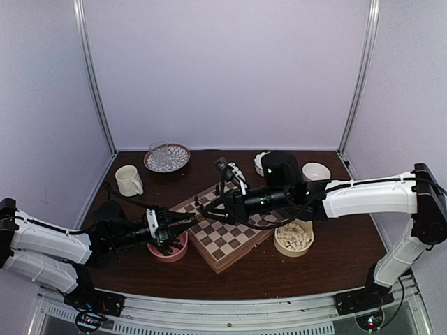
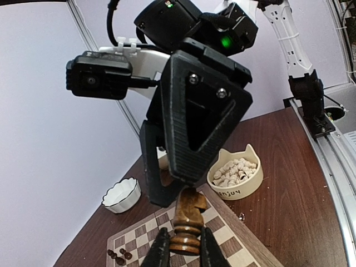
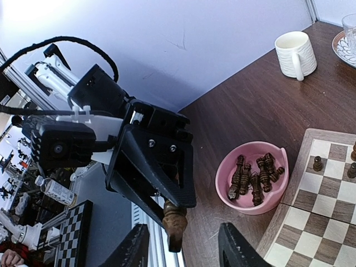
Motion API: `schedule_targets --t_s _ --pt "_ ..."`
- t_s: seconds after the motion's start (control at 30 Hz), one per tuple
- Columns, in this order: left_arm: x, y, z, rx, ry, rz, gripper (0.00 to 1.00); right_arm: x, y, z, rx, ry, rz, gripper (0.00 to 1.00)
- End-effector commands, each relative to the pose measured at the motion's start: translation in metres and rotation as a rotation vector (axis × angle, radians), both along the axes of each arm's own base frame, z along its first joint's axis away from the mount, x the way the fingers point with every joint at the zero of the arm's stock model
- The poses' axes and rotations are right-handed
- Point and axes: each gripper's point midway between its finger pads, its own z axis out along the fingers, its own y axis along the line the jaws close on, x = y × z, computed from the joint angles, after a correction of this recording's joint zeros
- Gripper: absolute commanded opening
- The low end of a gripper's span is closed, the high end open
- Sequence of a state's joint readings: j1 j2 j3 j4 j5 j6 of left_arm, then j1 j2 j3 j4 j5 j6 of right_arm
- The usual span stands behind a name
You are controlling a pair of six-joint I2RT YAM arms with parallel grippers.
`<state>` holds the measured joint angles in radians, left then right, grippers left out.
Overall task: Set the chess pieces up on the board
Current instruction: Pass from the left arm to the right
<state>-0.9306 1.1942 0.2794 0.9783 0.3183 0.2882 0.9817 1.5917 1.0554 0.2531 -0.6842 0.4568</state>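
Around the board (image 1: 230, 241) stand a mug (image 1: 129, 180), a plate (image 1: 183, 159) bearing a glass (image 1: 159, 150), a white bowl (image 1: 316, 171) and a cat bowl (image 1: 293, 252) of cream pieces. A pink bowl (image 3: 261, 206) just beside the board's left edge holds dark pieces (image 3: 257, 177). A few more stand on squares near the far left edge (image 3: 317, 163).

The two arms meet over the board's left corner. From above they cover that corner and part of the pink bowl, and the fingers merge into one dark mass. A black part of the right arm is too dim to name. In each wrist view the other gripper's body fills the middle and hides much of the table.

The left gripper (image 2: 183, 247) is closed on a dark piece (image 2: 188, 219), pinching its ringed base, held in the air above the board's edge. The right gripper (image 3: 181, 253) has its jaws spread, one on each side of that piece, with gaps showing in its own view. Whether a fingertip touches the piece I cannot tell.
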Motion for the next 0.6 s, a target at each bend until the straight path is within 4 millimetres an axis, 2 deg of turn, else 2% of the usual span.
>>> schedule_targets --t_s 0.0,0.17,0.43,0.57 --pt "-0.0025 0.0032 0.0085 -0.032 -0.024 0.005 0.00 -0.0035 0.0048 -0.0038 -0.014 0.012 0.025 0.41" --pt "-0.0026 0.0029 0.0093 -0.036 -0.026 0.004 0.00 -0.0071 0.0100 -0.0075 -0.019 0.027 0.050 0.38" --pt "-0.0036 0.0017 0.0076 -0.030 -0.026 -0.005 0.00 -0.0101 0.0119 -0.0055 -0.011 0.026 0.062 0.28" --pt "-0.0023 0.0013 0.0064 -0.027 -0.022 0.000 0.00 -0.0116 0.0130 -0.0043 -0.006 0.034 0.070 0.10"
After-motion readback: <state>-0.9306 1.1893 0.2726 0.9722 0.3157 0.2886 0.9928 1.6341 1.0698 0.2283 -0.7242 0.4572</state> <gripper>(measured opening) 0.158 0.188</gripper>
